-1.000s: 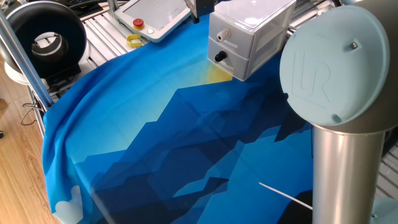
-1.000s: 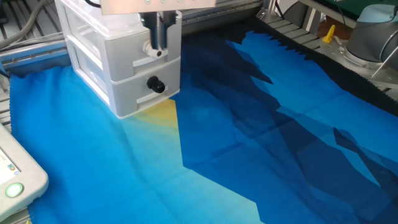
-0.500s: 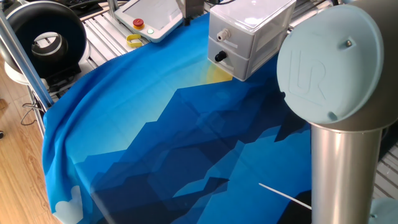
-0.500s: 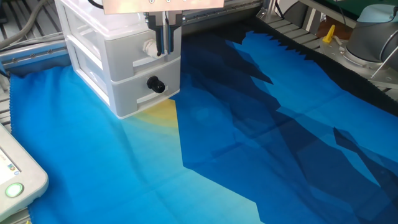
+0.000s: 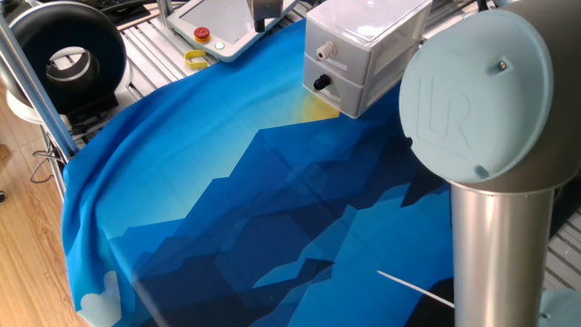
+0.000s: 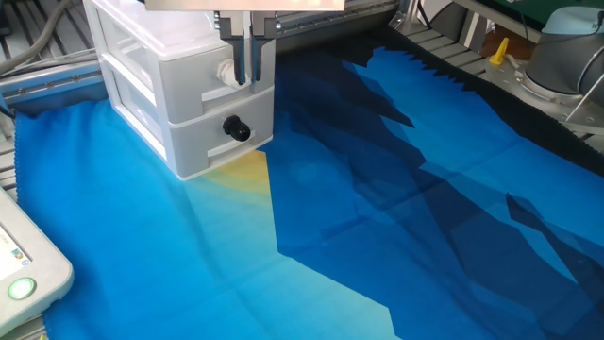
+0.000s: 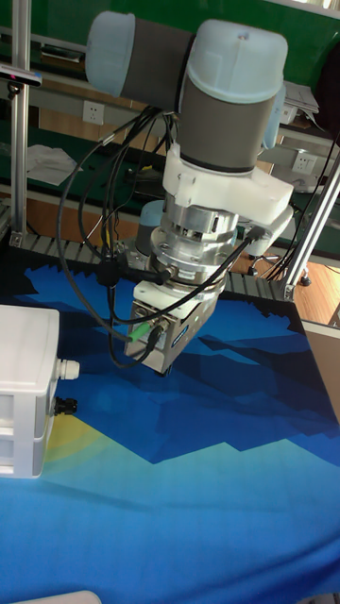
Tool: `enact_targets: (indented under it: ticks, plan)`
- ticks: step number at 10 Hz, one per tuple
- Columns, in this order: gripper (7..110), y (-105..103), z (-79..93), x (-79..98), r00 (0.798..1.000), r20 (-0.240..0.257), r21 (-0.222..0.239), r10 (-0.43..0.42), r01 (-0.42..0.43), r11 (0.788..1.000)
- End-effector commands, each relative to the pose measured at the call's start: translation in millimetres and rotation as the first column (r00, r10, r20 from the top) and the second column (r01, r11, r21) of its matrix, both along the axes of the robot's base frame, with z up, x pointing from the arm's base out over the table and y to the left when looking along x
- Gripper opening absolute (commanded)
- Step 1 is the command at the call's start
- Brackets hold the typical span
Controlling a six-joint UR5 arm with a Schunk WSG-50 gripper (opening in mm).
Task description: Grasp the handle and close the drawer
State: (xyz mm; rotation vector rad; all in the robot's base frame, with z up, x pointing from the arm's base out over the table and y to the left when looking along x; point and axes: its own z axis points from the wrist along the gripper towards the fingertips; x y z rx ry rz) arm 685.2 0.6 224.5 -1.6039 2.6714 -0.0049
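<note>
The handle (image 6: pixel 226 72) is seen on the upper drawer (image 6: pixel 193 76), which sits flush in the white cabinet (image 5: pixel 363 45) at 12 o'clock on the blue cloth (image 6: pixel 377 217). The black knob (image 6: pixel 233 128) lies directly below it, at 6 o'clock. The gripper (image 6: pixel 247 57) is held well clear of the handle at 10 o'clock, its fingers (image 6: pixel 254 52) hanging vertically with only a narrow gap; nothing is grasped, and the handle is not touched. In the tall view the arm (image 7: pixel 222 151) is posed upright, wrist pointed down, cables (image 7: pixel 94 236) looping at 9 o'clock.
</note>
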Motion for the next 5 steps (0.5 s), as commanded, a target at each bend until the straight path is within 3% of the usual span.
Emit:
enact_targets:
  ticks: [1,3,5]
  plan:
    - [7,-0.3,3.8,6.7,1.000,0.028,-0.020,-0.005,0.006,1.000]
    - [7,17.5,5.3,8.6,0.999,0.037,0.053,0.015,-0.017,0.998]
    - [7,24.7,7.8,8.5,0.999,0.039,0.081,0.017,-0.020,0.997]
